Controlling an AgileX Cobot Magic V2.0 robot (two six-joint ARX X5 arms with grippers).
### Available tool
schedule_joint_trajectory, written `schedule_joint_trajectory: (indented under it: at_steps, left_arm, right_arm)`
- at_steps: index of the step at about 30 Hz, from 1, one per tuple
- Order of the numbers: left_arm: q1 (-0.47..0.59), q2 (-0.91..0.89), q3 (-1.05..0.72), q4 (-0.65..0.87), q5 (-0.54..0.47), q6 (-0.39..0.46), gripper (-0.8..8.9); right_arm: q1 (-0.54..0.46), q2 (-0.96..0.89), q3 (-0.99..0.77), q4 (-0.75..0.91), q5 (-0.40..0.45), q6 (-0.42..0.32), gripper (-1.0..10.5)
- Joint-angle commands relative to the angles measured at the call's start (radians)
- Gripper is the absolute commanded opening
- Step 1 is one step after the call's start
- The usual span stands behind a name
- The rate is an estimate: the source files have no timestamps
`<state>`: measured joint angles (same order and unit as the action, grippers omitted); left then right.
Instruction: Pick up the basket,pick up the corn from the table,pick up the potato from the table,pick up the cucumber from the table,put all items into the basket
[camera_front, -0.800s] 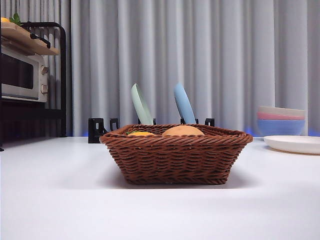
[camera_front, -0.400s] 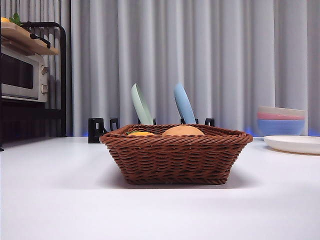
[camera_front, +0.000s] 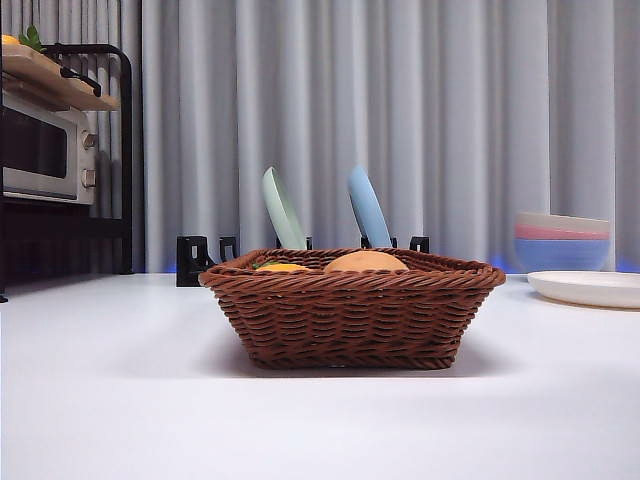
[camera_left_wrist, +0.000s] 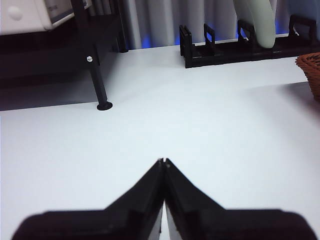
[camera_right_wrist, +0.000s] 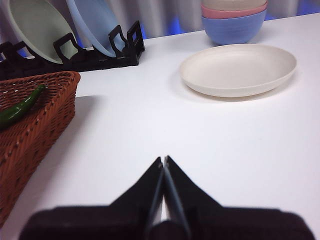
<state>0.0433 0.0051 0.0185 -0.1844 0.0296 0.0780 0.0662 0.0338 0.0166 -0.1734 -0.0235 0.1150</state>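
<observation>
Front view: the basket (camera_front: 352, 308) holds the corn (camera_front: 283, 267) and potato (camera_front: 366, 261); both the left gripper (camera_left_wrist: 163, 162) and right gripper (camera_right_wrist: 163, 160) are pressed together, empty.

A kitchen-style setup is showing here, staged on a white table (camera_front: 120, 400) with a grey curtain (camera_front: 440, 120) hanging behind. A toaster oven (camera_front: 45, 150) is sitting in a black shelf rack (camera_front: 125, 150). Plates are standing in a dish rack (camera_right_wrist: 95, 55), and stacked bowls (camera_front: 562, 240) are sitting by a cream plate (camera_right_wrist: 237, 70).
</observation>
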Motion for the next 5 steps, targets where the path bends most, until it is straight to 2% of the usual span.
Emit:
schedule_joint_trajectory:
  at_steps: [1,5]
  left_arm:
    - [0.002,-0.001,-0.015,0.001,-0.002,-0.003,-0.01]
    - [0.002,-0.001,-0.015,0.001,-0.002,-0.003,-0.01]
  right_arm:
    - [0.002,0.001,-0.01,-0.008,0.003,0.0,-0.2]
    - [0.002,0.001,-0.01,-0.008,0.003,0.0,-0.2]
